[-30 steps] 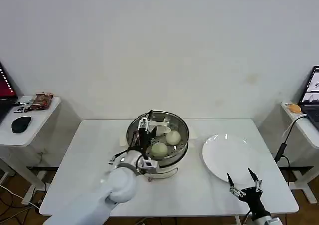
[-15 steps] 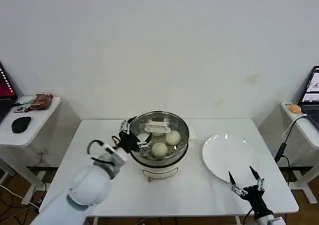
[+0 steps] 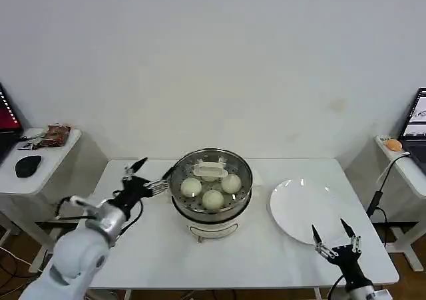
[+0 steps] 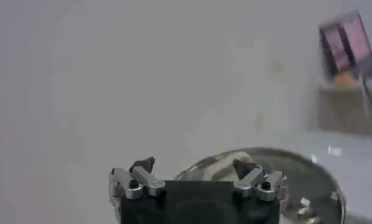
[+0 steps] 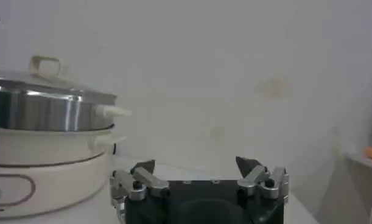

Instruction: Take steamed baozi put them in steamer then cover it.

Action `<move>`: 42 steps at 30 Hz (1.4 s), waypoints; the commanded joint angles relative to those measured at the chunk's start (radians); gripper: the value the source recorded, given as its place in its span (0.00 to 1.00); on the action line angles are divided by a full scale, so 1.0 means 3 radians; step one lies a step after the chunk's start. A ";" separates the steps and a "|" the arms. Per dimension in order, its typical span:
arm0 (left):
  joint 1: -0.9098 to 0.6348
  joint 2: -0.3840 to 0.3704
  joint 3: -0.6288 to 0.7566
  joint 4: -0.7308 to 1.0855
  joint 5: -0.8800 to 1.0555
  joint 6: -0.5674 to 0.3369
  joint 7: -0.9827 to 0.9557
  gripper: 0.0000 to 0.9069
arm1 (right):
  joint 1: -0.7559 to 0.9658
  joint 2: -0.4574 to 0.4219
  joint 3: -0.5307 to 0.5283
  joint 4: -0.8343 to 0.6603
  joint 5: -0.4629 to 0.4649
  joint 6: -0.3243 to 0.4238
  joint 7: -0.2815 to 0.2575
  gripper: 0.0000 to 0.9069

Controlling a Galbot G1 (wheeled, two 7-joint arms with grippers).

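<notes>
Currently, the left gripper [image 3: 145,175] is hovering over the white table [image 3: 133,247] just left of the steamer [image 3: 212,200], its fingers spread apart and grasping nothing; in the left wrist view the same gripper [image 4: 193,167] is showing its tips parted, with the pot's rim beyond them. The steamer is standing at the table's centre on its white base, and the cover [image 3: 210,171] is sitting on top of it, its cream handle at the middle. Four steamed baozi [image 3: 212,199] are showing through the glass inside the pot. To the right, a white plate [image 3: 303,210] is lying bare beside the steamer. The right gripper [image 3: 336,241] is waiting at the table's near right edge, close to the plate, its fingers released and holding nothing.
</notes>
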 commanded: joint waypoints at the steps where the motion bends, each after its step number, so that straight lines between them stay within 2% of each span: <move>1: 0.0939 0.0028 -0.0681 0.0401 -0.0302 -0.0966 0.0050 1.00 | -0.0192 -0.0096 0.0010 0.0091 0.0391 0.0052 0.0049 1.00; 5: 0.1113 -0.0026 -0.0628 0.0531 -0.0272 -0.1316 0.0070 1.00 | -0.0235 -0.0151 0.0011 0.0074 0.0548 0.0054 0.0047 1.00; 9: 0.1332 0.0045 -0.0437 0.0593 -0.0002 -0.1652 0.0078 1.00 | -0.0229 -0.0233 0.0024 0.0034 0.0640 -0.0007 0.0113 1.00; 11: 0.1397 0.0040 -0.0344 0.0597 0.0095 -0.1726 0.0074 1.00 | -0.0224 -0.0244 0.0035 0.0017 0.0661 -0.0044 0.0130 1.00; 22: 0.1411 -0.0162 -0.0025 0.0587 0.0256 -0.1864 0.0005 1.00 | -0.0176 -0.0221 -0.0009 -0.0064 0.0649 -0.0079 0.0162 1.00; 35: 0.1401 -0.0134 -0.0007 0.0680 0.0315 -0.1915 -0.0011 1.00 | -0.0156 -0.0224 -0.0031 -0.0047 0.0692 -0.0295 0.0145 1.00; 42: 0.1385 -0.0123 -0.0009 0.0698 0.0313 -0.1914 -0.0016 1.00 | -0.0162 -0.0244 -0.0037 -0.0046 0.0670 -0.0314 0.0144 1.00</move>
